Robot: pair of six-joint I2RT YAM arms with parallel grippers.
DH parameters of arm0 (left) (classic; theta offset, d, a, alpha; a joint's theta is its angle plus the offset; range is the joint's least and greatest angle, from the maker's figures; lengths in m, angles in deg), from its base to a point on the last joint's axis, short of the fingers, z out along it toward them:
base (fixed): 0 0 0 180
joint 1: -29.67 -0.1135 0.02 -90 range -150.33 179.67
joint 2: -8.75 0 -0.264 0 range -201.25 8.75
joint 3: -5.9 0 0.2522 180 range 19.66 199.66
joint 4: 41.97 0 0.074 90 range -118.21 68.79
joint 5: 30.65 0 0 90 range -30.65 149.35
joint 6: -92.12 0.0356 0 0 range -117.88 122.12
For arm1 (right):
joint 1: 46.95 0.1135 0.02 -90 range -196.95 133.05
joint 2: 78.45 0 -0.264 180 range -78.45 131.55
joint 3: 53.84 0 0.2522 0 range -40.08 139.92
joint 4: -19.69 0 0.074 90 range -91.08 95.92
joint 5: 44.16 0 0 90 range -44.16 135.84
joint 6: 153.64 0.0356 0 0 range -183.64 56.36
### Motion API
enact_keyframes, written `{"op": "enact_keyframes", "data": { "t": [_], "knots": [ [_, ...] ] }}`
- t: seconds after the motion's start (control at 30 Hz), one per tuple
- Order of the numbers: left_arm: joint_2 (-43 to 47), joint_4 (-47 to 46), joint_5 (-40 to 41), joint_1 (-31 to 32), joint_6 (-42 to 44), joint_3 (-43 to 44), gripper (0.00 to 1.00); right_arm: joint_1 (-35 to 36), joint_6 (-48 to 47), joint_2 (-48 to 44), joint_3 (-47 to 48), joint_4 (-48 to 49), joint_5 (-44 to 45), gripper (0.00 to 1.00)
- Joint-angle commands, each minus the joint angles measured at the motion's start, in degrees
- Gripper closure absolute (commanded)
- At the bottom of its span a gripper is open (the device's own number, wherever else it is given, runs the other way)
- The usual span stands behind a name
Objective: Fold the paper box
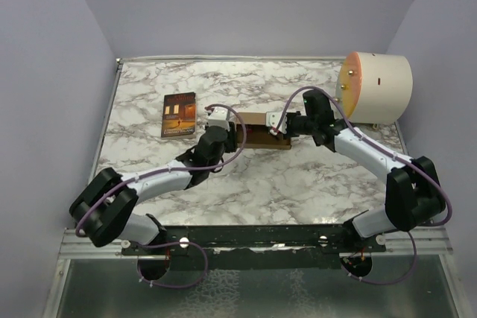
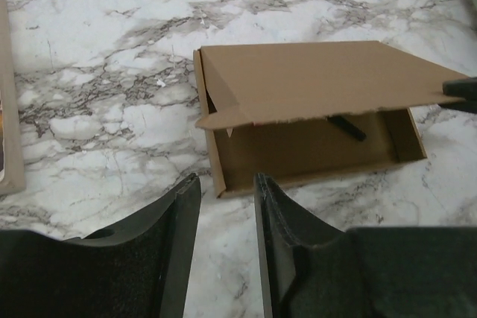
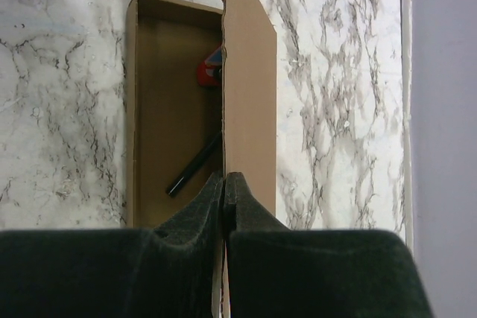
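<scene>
The brown cardboard paper box (image 1: 261,130) lies at the middle of the marble table, its tray formed and its lid half raised. My right gripper (image 1: 282,126) is shut on the lid's edge and holds it up; in the right wrist view the gripper (image 3: 224,178) pinches the lid (image 3: 250,72) edge-on. A black pen (image 3: 192,165) and a red thing (image 3: 210,72) lie inside the tray. My left gripper (image 1: 237,129) is open and empty just off the box's left end; in the left wrist view the gripper (image 2: 227,180) faces the box's near corner (image 2: 298,102).
A dark book with an orange cover picture (image 1: 179,115) lies left of the box. A large cream cylinder (image 1: 376,87) stands at the back right. White walls close the table on three sides.
</scene>
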Motion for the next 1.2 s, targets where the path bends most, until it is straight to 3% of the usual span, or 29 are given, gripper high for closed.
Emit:
{"op": "enact_keyframes", "data": {
  "t": [0.0, 0.07, 0.23, 0.37, 0.7, 0.9, 1.17],
  "knots": [
    [9.11, 4.35, -6.51, 0.27, -0.99, -3.92, 0.62, 0.17, 1.17, -1.46, -1.6, 1.18, 0.5, 0.99],
    [13.86, 3.98, -10.68, 0.29, 0.18, -6.23, 0.59, 0.17, 1.18, -1.7, -2.3, 1.29, 0.09, 0.99],
    [25.16, 1.68, -17.68, 0.12, 1.01, -11.42, 0.38, 0.17, 0.33, -2.64, -4.82, 0.6, -1.22, 0.99],
    [26.78, 4.03, -20.05, -1.14, -1.11, -10.34, 0.34, 0.17, -0.31, -3.81, -8.63, 1.28, -2.32, 0.99],
    [11.7, 2.39, -31.61, -7.38, -5.0, -2.98, 0.36, 0.17, 0.93, -2.47, -14.1, 4.04, -3.15, 0.95],
    [0.31, 3.22, -36.58, -10.49, -4.38, 3.69, 0.41, 0.17, 1.6, -2.23, -14.96, 3.53, -4.4, 0.77],
    [-10.55, 9.88, -36.07, -10.63, -0.6, 10.91, 0.53, -0.29, 2.92, -3.93, -15.47, 2.14, -6.59, 0.69]
  ]
}}
